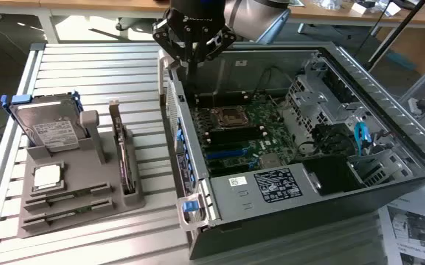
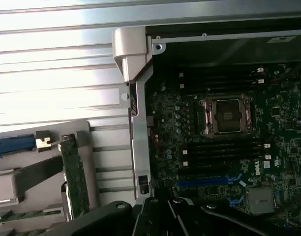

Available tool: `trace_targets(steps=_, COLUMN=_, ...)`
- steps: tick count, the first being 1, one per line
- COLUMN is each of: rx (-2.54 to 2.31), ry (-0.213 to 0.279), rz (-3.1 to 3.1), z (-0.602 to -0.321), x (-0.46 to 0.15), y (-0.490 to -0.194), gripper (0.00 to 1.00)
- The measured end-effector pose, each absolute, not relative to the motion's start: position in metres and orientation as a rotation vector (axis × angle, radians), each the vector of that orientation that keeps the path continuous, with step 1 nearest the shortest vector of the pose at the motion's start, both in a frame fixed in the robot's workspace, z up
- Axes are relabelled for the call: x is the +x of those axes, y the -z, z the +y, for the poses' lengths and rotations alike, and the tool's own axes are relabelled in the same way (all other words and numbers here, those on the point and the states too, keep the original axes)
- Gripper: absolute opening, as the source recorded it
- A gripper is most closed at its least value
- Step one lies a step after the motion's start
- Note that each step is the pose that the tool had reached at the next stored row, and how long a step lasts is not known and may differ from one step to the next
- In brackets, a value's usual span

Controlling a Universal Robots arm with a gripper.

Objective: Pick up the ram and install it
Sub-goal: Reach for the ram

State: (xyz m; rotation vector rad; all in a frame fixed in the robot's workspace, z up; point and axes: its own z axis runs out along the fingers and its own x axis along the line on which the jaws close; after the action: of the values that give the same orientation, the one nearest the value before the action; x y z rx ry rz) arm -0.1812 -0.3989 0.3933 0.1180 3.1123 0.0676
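Ram (image 1: 71,211) in grey holder (image 1: 126,200), Dell motherboard (image 2: 288,142)

We stood in a robotics lab, where an opened computer case (image 1: 286,232) lay on a slatted metal desk (image 1: 87,66) before wooden worktops (image 1: 345,14).

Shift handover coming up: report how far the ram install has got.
Done: nothing shows yet. Both ram sticks lie in the grey holder, and the motherboard's memory slots look empty. In hand: the pincer hangs over the open case's wall, away from the holder. Left: pickup and seating.
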Motion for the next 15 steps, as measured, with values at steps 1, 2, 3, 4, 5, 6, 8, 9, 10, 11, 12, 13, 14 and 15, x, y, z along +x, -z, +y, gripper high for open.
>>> trace_targets(steps=1, rx=0.118, ry=-0.068, rz=3.112, z=-0.3989, x=-0.1812, y=-0.3933, gripper=0.11)
trace_targets(steps=2, rx=0.118, ry=-0.068, rz=3.112, z=-0.3989, x=-0.1812, y=-0.3933, gripper=0.11)
trace_targets(steps=3, rx=0.118, ry=-0.068, rz=3.112, z=-0.3989, x=-0.1812, y=-0.3933, gripper=0.11)
trace_targets(steps=4, rx=0.118, ry=-0.068, rz=3.112, z=-0.3989, x=-0.1812, y=-0.3933, gripper=0.11)
trace_targets(steps=5, rx=0.118, ry=-0.068, rz=3.112, z=-0.3990, x=-0.1812, y=-0.3933, gripper=0.11)
trace_targets(steps=6, rx=0.118, ry=-0.068, rz=3.112, z=-0.3989, x=-0.1812, y=-0.3933, gripper=0.11)
trace_targets(steps=8, rx=0.118, ry=-0.068, rz=3.112, z=-0.3989, x=-0.1812, y=-0.3933, gripper=0.11)
trace_targets(steps=9, rx=0.118, ry=-0.068, rz=3.112, z=-0.3989, x=-0.1812, y=-0.3933, gripper=0.11)
trace_targets(steps=10, rx=0.118, ry=-0.068, rz=3.112, z=-0.3989, x=-0.1812, y=-0.3933, gripper=0.11)
trace_targets(steps=11, rx=0.118, ry=-0.068, rz=3.112, z=-0.3989, x=-0.1812, y=-0.3933, gripper=0.11)
trace_targets(steps=12, rx=0.118, ry=-0.068, rz=3.112, z=-0.3989, x=-0.1812, y=-0.3933, gripper=0.11)
trace_targets(steps=13, rx=0.118, ry=-0.068, rz=3.112, z=-0.3989, x=-0.1814, y=-0.3933, gripper=0.11)
trace_targets(steps=14, rx=0.118, ry=-0.068, rz=3.112, z=-0.3990, x=-0.1825, y=-0.3933, gripper=0.11)
trace_targets(steps=15, rx=0.118, ry=-0.068, rz=3.112, z=-0.3990, x=-0.1842, y=-0.3933, gripper=0.11)
